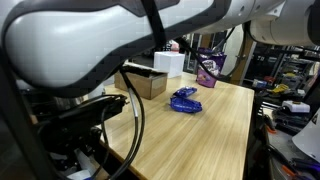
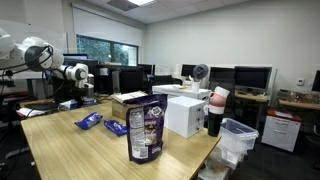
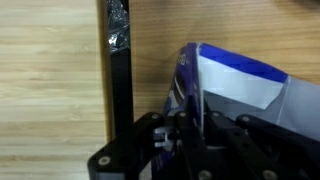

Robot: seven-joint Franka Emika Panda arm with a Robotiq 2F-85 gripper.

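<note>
In the wrist view my gripper [image 3: 190,125] is shut on the upright edge of a blue and white snack bag [image 3: 240,85] lying on the wooden table [image 3: 50,90]. The thin bag edge stands pinched between the two dark fingers. A blue bag [image 1: 185,100] lies mid-table, and in an exterior view blue packets [image 2: 88,120] lie below the white arm [image 2: 40,55] at the table's far left end. The fingers themselves are hard to make out in both exterior views.
A dark strip [image 3: 118,90] runs down the table beside the bag, with crinkled foil [image 3: 118,30] at its top. A purple bag [image 2: 146,128], a white box [image 2: 185,112] and a cardboard box [image 2: 130,98] stand on the table. Desks with monitors lie behind.
</note>
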